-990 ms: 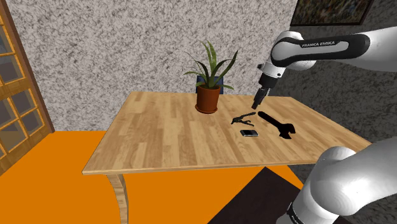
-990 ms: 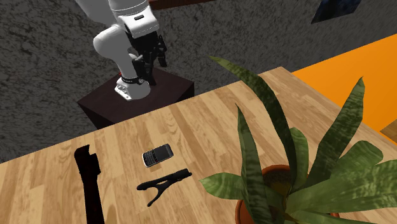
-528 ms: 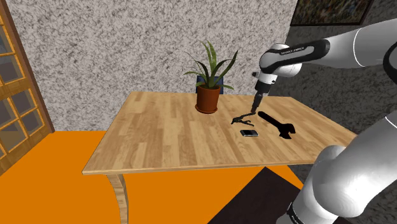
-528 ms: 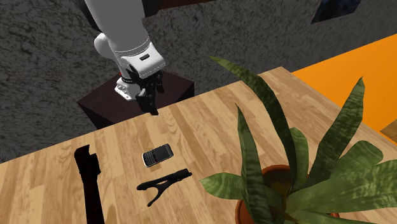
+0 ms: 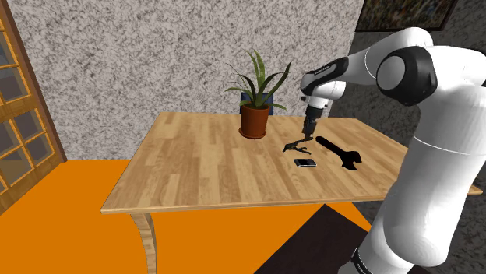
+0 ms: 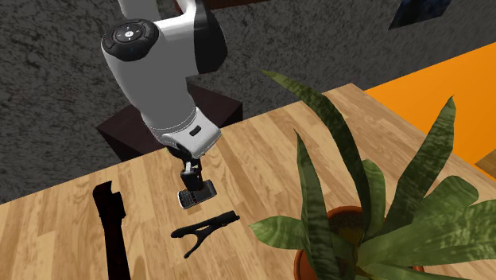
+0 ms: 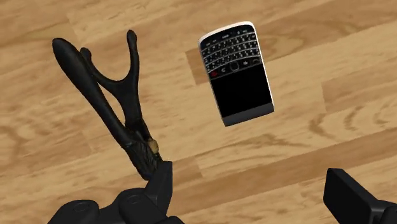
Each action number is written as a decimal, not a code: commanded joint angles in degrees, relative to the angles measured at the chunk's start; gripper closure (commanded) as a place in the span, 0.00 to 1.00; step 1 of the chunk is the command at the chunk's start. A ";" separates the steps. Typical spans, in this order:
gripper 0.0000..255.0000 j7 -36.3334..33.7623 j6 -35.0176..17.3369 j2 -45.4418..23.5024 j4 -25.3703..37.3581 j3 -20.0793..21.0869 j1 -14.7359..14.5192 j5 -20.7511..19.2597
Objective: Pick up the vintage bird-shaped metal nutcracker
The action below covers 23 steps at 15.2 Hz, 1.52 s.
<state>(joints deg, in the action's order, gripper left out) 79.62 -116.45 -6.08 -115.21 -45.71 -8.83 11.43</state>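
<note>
The gripper (image 7: 249, 183), fingers spread and holding nothing, hangs just above the table (image 5: 195, 163). The nutcracker (image 7: 108, 102) lies flat on the wood, outside the gap between the fingers. Its slim end shows at 1 finger's tip, and its long axis slants away to the forked end. The phone (image 7: 236, 70) lies ahead of the gap. Probable need: a sideways shift to straddle the shaft. Count: 1 nutcracker, 1 phone, 1 wrench (image 5: 339, 152), 1 potted plant (image 5: 255, 117).
</note>
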 commanded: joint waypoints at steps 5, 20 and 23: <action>0.00 16.52 2.21 -17.91 13.35 3.78 7.82 10.65; 1.00 23.01 -0.16 -28.34 19.58 8.21 13.08 15.30; 1.00 23.01 -0.17 -28.33 19.56 8.21 13.07 15.29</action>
<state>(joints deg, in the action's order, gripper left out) 102.63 -116.62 -34.41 -95.64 -37.51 4.24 26.72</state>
